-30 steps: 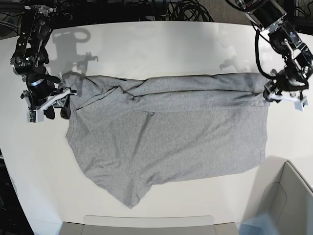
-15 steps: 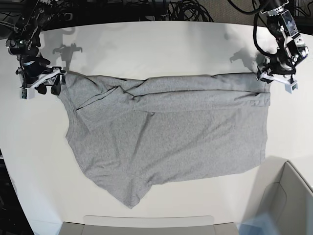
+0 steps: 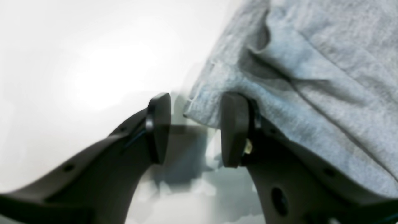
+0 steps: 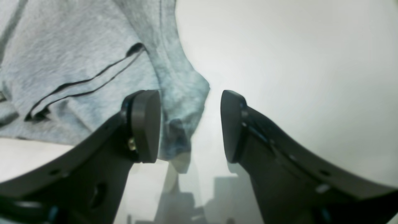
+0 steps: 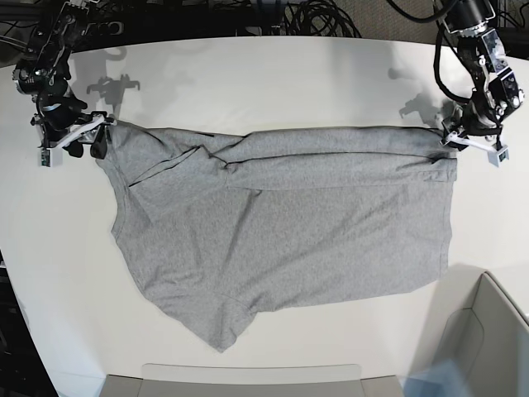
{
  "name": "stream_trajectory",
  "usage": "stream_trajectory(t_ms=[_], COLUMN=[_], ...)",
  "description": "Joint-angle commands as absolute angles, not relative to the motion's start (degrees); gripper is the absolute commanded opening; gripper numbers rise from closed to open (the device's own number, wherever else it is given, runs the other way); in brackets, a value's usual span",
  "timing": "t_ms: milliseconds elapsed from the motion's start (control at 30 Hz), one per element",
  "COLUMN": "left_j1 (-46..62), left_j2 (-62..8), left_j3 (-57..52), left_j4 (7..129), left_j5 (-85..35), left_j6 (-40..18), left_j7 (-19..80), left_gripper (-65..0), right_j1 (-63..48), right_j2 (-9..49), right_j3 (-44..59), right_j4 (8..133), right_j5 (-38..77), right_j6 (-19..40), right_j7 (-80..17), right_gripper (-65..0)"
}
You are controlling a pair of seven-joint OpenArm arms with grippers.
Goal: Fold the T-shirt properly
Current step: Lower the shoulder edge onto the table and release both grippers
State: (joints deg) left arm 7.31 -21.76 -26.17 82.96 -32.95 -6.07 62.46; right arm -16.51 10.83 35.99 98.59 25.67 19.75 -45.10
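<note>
A robotics lab or test bench is suggested. A broad, smooth white tabletop with a rounded far edge (image 5: 273, 74) is seen from directly above, as from a fixed overhead camera. Two black, jointed robot arms are mounted at its far corners, one at the upper left (image 5: 51, 58) and one at the upper right (image 5: 478, 50). Behind the far edge, a tangle of black cables (image 5: 318, 18) is seen lying loose on a dark floor. A pale grey plastic bin (image 5: 488, 331) is placed at the near right corner, and a second pale grey container edge (image 5: 248, 374) is seen along the near side. No household furnishings are shown.
</note>
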Motion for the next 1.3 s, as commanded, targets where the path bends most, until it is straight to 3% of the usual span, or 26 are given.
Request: stream_trajectory(t_ms=[0, 100, 200, 500, 700, 1000, 1267], left_j1=[7.3, 7.3, 5.8, 3.4, 3.0, 3.4, 11.3], left_j2=[-21.8, -21.8, -21.3, -22.3, -26.5, -26.7, -26.7], left_j3=[-25.9, -26.0, -25.9, -26.0, -26.0, -25.8, -25.8], left_j4=[83.0, 82.9, 82.8, 73.3, 66.5, 66.5, 72.5], left_j5=[-33.4, -33.2, -32.9, -32.7, -32.7, -32.8, -33.2], left_j6=[-7.8, -14.2, -15.1, -15.1, -15.1, -15.3, -15.4], left_j7=[64.0, 64.0, 63.9, 63.0, 58.5, 60.7, 61.1], left_gripper=[-37.7, -38.0, -40.0, -65.0, -65.0, -65.0, -65.0], right_j1=[-16.2, -16.2, -15.5, -9.8, -7.2, -8.2, -14.3], right_j2=[11.4, 11.6, 11.3, 9.4, 10.2, 10.0, 9.4], right_j3=[34.9, 32.2, 29.8, 28.9, 31.9, 32.8, 33.2], right_j4=[99.7, 99.2, 98.5, 89.7, 87.2, 88.7, 93.5], right_j5=[26.6, 26.4, 23.3, 10.8, 7.3, 7.3, 7.5], right_j6=[20.7, 20.7, 20.5, 20.5, 20.7, 20.8, 20.9], right_j7=[-43.9, -43.9, -43.9, -43.9, -43.8, -44.1, -43.9], right_gripper=[-34.0, -34.0, -34.0, -34.0, -34.0, -34.0, -34.0])
